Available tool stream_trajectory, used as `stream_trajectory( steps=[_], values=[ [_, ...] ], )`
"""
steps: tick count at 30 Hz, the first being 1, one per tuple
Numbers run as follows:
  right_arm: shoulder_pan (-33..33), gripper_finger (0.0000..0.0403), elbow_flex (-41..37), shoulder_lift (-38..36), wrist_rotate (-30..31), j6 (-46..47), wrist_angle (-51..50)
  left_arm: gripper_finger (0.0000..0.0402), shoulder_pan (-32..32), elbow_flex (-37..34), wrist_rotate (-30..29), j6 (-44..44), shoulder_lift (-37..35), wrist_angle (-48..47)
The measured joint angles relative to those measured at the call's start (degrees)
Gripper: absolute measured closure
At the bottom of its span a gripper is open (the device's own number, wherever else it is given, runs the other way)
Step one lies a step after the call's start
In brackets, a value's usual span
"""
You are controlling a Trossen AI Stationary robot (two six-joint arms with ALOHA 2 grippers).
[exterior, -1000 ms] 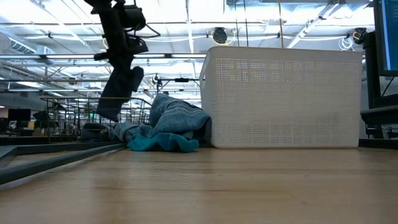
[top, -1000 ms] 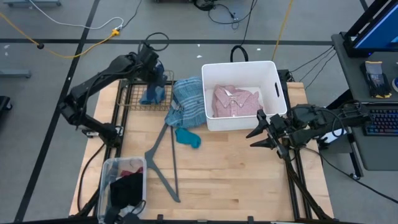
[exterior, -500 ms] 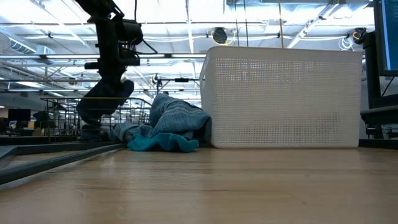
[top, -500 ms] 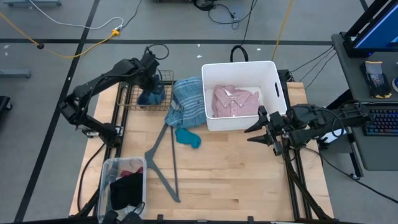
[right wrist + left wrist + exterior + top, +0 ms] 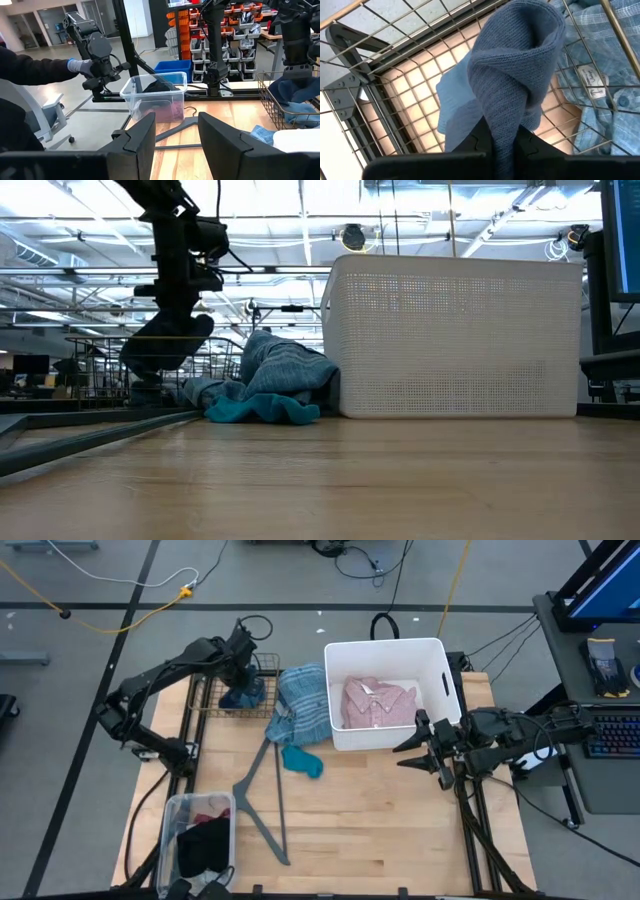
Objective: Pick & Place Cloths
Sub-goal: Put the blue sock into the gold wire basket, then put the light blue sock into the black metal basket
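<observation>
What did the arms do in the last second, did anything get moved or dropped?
The left gripper came down into the wire basket, lowering the grey-blue knit piece it still pinches until it bunches on the basket floor; not yet released. The right gripper shifted slightly, open and empty. The plaid shirt, teal cloth, pink shirt in the white tub and hanger stayed put.

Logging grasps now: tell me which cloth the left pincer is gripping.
The grey-blue knit cloth, pinched in the shut left pincer over the wire basket. The plaid shirt, teal piece and pink shirt lie free.
</observation>
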Motion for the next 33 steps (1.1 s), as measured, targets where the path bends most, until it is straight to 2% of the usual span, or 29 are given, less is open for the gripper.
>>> stream_trajectory(
  steps=[6, 19, 22, 27, 33],
  values=[
    [0.0, 0.0263, 0.0, 0.0, 0.0, 0.0, 0.0, 0.0357, 0.0, 0.0, -1.5, 0.1, 0.0, 0.2],
    [0.0, 0.0263, 0.0, 0.0, -0.1, 0.0, 0.0, 0.0216, 0.0, 0.0, -2.0, 1.6, 0.0, 0.1],
    [0.0, 0.0263, 0.0, 0.0, -0.2, 0.0, 0.0, 0.0197, 0.0, 0.0, -1.1, 1.5, -0.4, 0.1],
    [0.0, 0.0263, 0.0, 0.0, -0.2, 0.0, 0.4, 0.0205, -2.3, 0.0, 2.0, 2.0, -4.1, 1.6],
    [0.0, 0.0263, 0.0, 0.0, -0.2, 0.0, 0.5, 0.0258, -9.5, 0.0, 9.5, 3.2, -11.8, 8.1]
  ],
)
